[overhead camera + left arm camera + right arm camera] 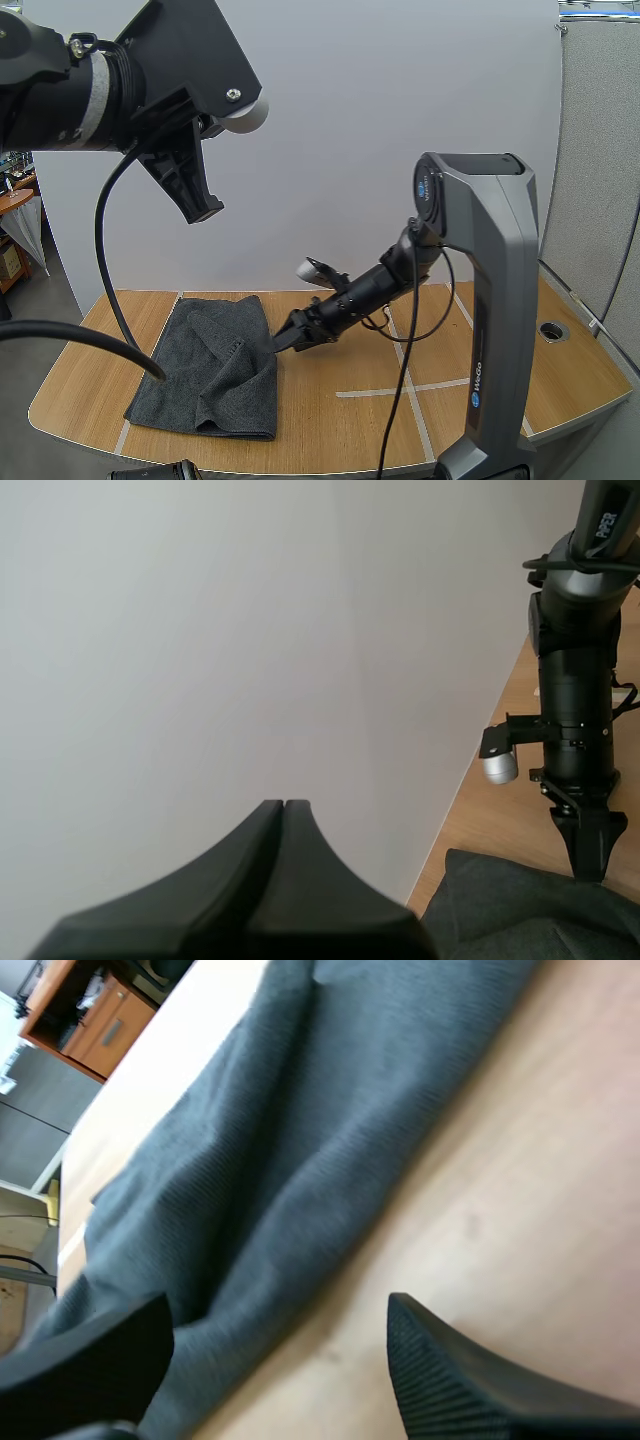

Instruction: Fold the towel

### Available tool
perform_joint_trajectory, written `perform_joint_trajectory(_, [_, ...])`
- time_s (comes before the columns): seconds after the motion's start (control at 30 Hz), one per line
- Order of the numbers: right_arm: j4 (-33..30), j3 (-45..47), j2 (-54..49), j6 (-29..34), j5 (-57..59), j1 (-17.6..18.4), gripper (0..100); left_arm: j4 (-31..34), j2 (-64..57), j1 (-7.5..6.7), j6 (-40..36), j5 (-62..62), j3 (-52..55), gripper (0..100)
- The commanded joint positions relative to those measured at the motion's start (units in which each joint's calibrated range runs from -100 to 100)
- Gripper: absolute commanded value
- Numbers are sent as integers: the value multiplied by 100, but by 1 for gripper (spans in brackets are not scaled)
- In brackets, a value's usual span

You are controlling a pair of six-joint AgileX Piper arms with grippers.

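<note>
A dark grey towel (215, 365) lies rumpled and partly folded over on the left half of the wooden table (340, 420). My right gripper (288, 338) is low over the table at the towel's right edge; in the right wrist view it (280, 1360) stands open, with the towel (300, 1140) lying just past one finger and its edge running under the gap. My left gripper (205, 212) hangs high above the towel, far from it. In the left wrist view its fingers (283, 805) lie together as one wedge, with the towel (530, 910) and the right gripper (598, 852) below.
White tape lines (400, 388) cross the table's right half. A round cable hole (553, 330) sits near the right edge. My right arm's grey column (495, 330) rises at the front right. A white wall stands behind the table.
</note>
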Motion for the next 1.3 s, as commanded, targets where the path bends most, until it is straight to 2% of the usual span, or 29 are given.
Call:
perform_joint_trajectory(0.0, [-80, -11, 32, -74, 87, 3, 100, -79, -25, -16, -31, 20, -29, 0])
perform_joint_trajectory(0.43, [407, -11, 387, -121, 80, 341, 100, -79, -25, -16, -31, 20, -29, 0])
perform_joint_trajectory(0.6, [407, -11, 387, -155, -7, 493, 100, -79, -25, -16, -31, 20, -29, 0])
perform_joint_trajectory(0.63, [407, -11, 387, -164, -7, 493, 96, -79, -25, -16, -31, 20, -29, 0])
perform_joint_trajectory(0.73, [395, -11, 387, -162, -155, 467, 51, -79, -25, -16, -31, 20, -29, 0])
perform_joint_trajectory(0.87, [395, -11, 387, -162, -171, 371, 3, -79, -25, -16, -31, 20, -29, 0])
perform_joint_trajectory(0.9, [395, -11, 387, -162, -152, 338, 0, -79, -25, -16, -31, 20, -29, 0])
perform_joint_trajectory(1.27, [-149, -23, 82, -162, 199, -284, 0, -79, -25, -16, -31, 20, -29, 0])
